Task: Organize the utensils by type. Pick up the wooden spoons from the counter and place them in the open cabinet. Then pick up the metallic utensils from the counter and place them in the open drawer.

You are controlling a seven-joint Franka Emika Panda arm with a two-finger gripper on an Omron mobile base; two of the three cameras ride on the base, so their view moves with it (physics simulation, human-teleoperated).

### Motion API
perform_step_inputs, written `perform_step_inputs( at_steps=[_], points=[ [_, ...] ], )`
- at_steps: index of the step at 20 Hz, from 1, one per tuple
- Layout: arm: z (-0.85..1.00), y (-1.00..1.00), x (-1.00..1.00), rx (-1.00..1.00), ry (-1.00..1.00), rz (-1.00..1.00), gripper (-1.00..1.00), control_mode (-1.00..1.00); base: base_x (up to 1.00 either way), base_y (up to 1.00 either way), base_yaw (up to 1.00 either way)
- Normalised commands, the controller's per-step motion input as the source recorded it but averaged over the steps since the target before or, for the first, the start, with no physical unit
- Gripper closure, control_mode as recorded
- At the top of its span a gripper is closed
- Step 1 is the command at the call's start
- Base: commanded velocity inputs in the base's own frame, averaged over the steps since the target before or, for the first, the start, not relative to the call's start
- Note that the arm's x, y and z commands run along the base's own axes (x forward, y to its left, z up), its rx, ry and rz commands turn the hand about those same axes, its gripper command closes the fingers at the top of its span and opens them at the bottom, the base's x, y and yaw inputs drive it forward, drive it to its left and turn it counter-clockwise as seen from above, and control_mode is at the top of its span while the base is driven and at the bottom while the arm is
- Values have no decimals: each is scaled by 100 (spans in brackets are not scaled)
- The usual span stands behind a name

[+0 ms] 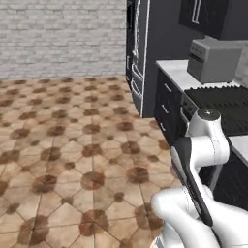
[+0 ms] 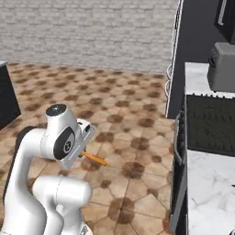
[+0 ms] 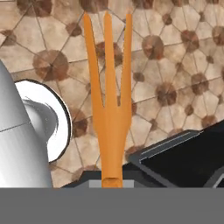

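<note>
Holding orange fork point(image 3: 108, 109) | three prongs | gripper point(image 3: 112, 183) clamped on handle

White arm point(image 1: 203, 145), glossy and rounded, thick tube links all the way up. A dark strip point(image 1: 191, 181) runs along the link below the round grey cap point(image 1: 209, 115) at the elbow top. From the right side, a dark disc point(image 2: 64, 142) with a pale ring mark sits on the joint, below another grey cap point(image 2: 56, 109). Bulbous white shoulder point(image 2: 62, 193) beneath.
</note>
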Motion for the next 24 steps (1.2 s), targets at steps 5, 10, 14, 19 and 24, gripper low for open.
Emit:
perform_step_inputs(
  at_steps=[5, 10, 14, 19, 24],
  points=[
    [0, 0, 0, 0, 0, 0, 100, 100, 24, 0, 82],
    [0, 0, 0, 0, 0, 0, 100, 100, 25, 0, 82],
    [0, 0, 0, 0, 0, 0, 100, 100, 24, 0, 78],
    [0, 0, 0, 0, 0, 0, 100, 100, 25, 0, 77],
    [0, 0, 0, 0, 0, 0, 100, 100, 31, 0, 76]
  ],
)
